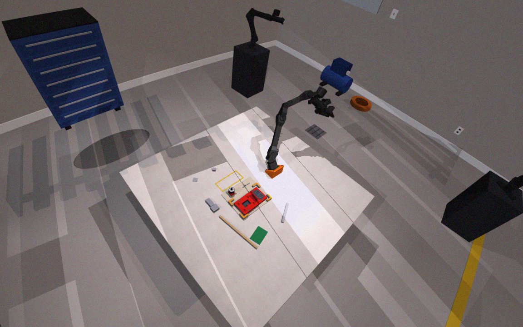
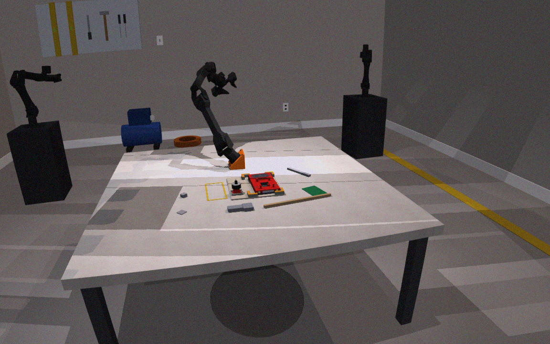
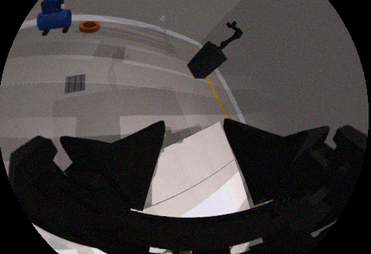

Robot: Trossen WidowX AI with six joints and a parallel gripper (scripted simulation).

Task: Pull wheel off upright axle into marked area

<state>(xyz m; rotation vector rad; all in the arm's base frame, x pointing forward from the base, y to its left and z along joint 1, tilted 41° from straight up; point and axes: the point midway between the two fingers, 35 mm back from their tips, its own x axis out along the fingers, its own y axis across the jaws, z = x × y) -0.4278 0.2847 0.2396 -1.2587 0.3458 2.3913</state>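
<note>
On the surface (image 2: 268, 239), going left to right in the exterior view: two small grey blocks sit toward the left edge, then the yellow outline (image 2: 216, 191) of the marked area. Just beside it is the wheel (image 2: 236, 187), on its upright axle on a pale board, and right of that a red block (image 2: 263, 182). A green card (image 2: 313, 190) and a wooden strip (image 2: 296, 200) lie further toward the right edge.

The arm (image 2: 208, 112) rises from its orange base (image 2: 237, 160) near the far edge. Its jaws (image 2: 224, 84) are high in the air, well apart from the wheel, partly open and holding nothing; the wrist view shows only bare surface and floor between them.

The step in hand looks like the approach. To do it well, the arm should swing forward and down until the jaws are centred over the axle, open enough to straddle the wheel. The descent should be vertical, so the later pull runs straight along the axle. The red block sits close on the right, so a finger could catch it.
</note>
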